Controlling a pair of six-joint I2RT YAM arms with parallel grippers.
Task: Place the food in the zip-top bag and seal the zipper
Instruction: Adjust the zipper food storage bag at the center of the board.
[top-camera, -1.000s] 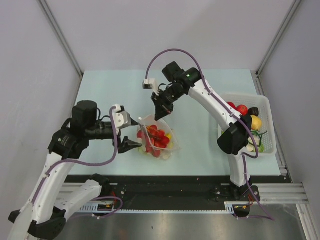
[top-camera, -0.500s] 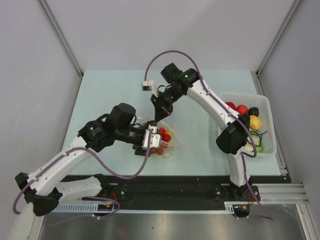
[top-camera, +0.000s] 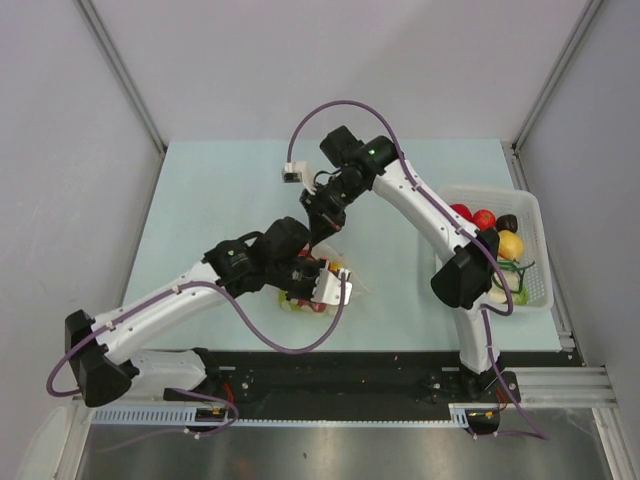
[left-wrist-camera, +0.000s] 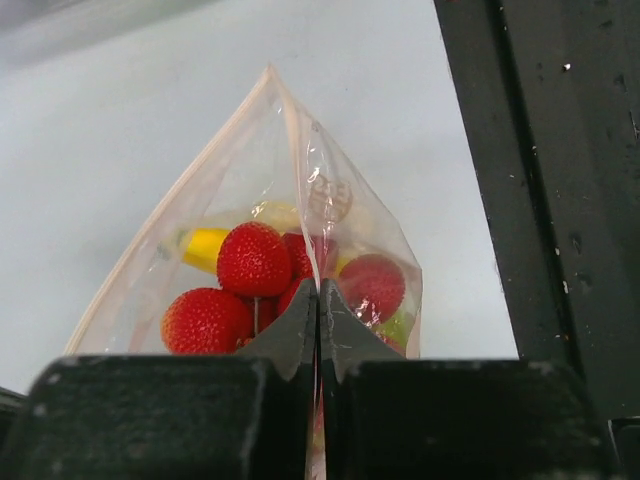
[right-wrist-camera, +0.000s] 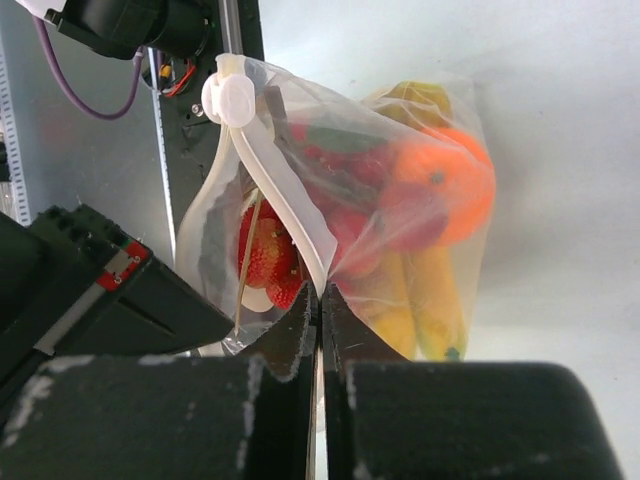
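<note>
- A robotics lab test cell: a left arm and a right arm, both white and black, are bolted side by side at the near edge of a pale green bench.
- Plain grey panels close in the bench at the back and both sides, with metal frame bars at the corners.
- Along the bench's near edge run a black base plate and an aluminium rail.
- Purple cables loop openly above the bench.
- At the bench's right edge, a white slotted basket holds toy fruit.
</note>
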